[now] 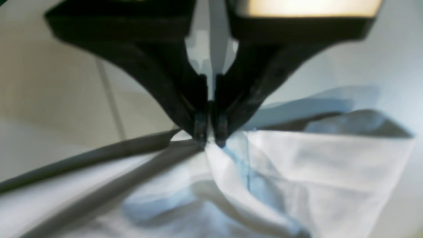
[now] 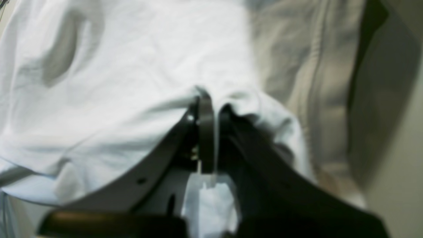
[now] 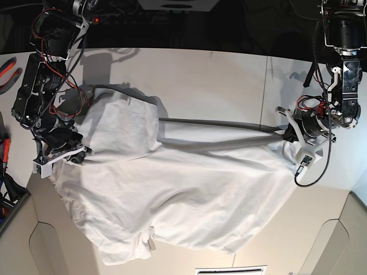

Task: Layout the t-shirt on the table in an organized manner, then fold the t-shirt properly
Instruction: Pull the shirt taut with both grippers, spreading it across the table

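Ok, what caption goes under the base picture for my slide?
Both grippers, left gripper and right gripper, pinch the t-shirt above the table.

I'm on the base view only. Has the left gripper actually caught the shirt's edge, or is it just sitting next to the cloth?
Observer: It has it. In the left wrist view the left gripper has its fingers pinched together on a bunched edge of the t-shirt, and the cloth fans out from the tips.
Operator: And the right one? Its arm hides the tips from me.
Observer: The right wrist view shows the right gripper shut on a fold of the shirt, with cloth humped up on both sides of the tips.
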Robot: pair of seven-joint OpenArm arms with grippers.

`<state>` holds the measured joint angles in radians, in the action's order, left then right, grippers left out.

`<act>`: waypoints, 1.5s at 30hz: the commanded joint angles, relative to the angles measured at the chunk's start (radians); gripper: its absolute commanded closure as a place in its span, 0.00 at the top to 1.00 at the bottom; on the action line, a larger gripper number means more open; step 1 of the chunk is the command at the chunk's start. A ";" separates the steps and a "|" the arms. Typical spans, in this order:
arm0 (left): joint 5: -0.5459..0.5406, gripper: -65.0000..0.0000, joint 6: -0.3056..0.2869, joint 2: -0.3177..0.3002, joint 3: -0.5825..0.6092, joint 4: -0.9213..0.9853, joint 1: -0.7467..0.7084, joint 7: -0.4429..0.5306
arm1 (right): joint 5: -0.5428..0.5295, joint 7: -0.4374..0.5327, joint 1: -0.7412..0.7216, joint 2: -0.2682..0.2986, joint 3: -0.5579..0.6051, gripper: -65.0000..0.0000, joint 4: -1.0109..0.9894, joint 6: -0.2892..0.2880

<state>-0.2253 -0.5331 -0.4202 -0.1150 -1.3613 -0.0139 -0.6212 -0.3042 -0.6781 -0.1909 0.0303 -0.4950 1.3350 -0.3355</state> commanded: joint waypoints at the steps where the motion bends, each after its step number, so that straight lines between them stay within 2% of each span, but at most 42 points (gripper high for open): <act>1: 0.009 0.00 0.013 -0.035 -0.008 -0.019 0.014 0.003 | -0.002 0.024 -0.016 0.008 0.000 0.00 0.017 -0.001; 7: 0.008 0.00 0.013 -0.094 -0.009 -0.019 0.014 0.003 | 0.012 0.024 -0.016 0.008 0.000 0.00 0.017 -0.001; 14: -0.053 0.00 0.013 -0.095 -0.009 -0.019 0.014 0.000 | 0.035 0.030 -0.016 0.008 0.000 0.00 0.008 -0.001; 20: -0.074 0.00 0.013 -0.095 -0.009 -0.019 0.014 0.000 | 0.069 0.111 -0.017 0.008 0.000 0.00 -0.103 0.000; 24: -0.074 0.00 0.013 -0.095 -0.009 -0.019 0.014 0.001 | 0.136 0.191 -0.017 0.008 0.000 0.00 -0.209 0.002; 28: -0.073 0.00 0.013 -0.096 -0.009 -0.019 0.014 0.012 | 0.191 0.229 -0.017 0.009 0.000 0.00 -0.293 0.056; 35: -0.037 0.00 0.043 -0.096 -0.048 -0.019 0.014 0.011 | 0.256 0.234 -0.016 0.062 0.000 0.00 -0.378 0.106; 39: -0.026 0.00 0.043 -0.105 -0.101 -0.019 0.014 0.011 | 0.259 0.233 -0.016 0.105 0.000 0.00 -0.403 0.116; 45: -0.017 0.00 0.048 -0.125 -0.108 -0.019 0.014 0.012 | 0.259 0.233 -0.016 0.119 0.000 0.00 -0.403 0.116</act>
<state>-0.2546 -0.5083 -0.5140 -0.2085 -1.3651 -0.0143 -0.6144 -0.1162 -0.3775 -0.2134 0.1322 -0.4870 0.9424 -0.2985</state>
